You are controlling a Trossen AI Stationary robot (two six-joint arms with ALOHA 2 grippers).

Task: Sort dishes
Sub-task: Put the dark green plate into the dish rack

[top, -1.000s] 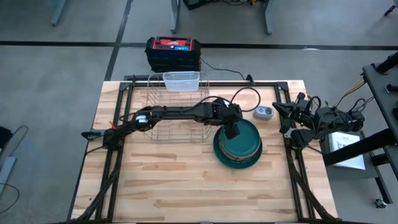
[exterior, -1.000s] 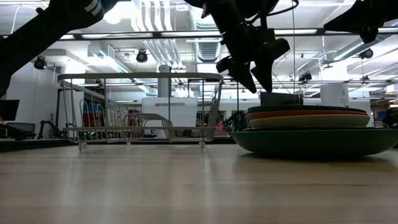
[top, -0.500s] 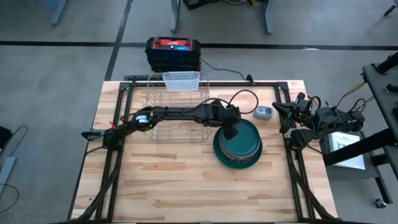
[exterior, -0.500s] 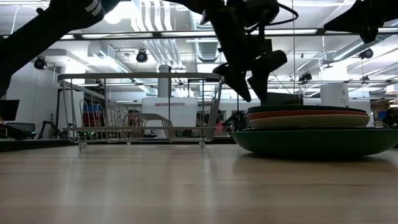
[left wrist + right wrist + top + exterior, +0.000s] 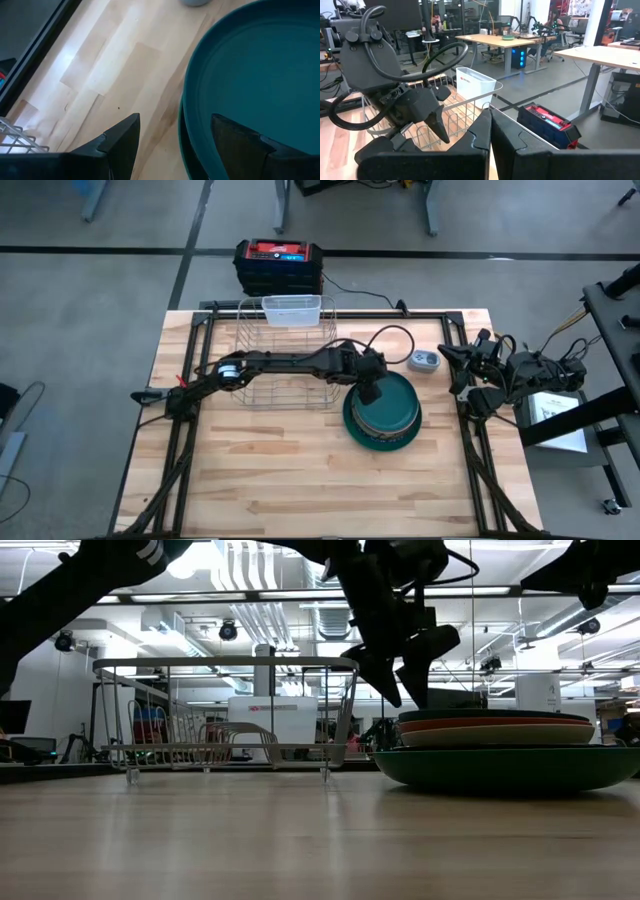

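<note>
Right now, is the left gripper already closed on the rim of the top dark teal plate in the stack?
No: the left gripper stands open, its fingers straddling the rim of the top dark teal plate without clamping it.

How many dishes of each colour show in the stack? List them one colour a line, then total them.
Dark teal plate: 1
Orange plate: 1
White plate: 1
Large dark green plate: 1
Total: 4 rims showing from table height; any dish hidden between them cannot be told.
</note>
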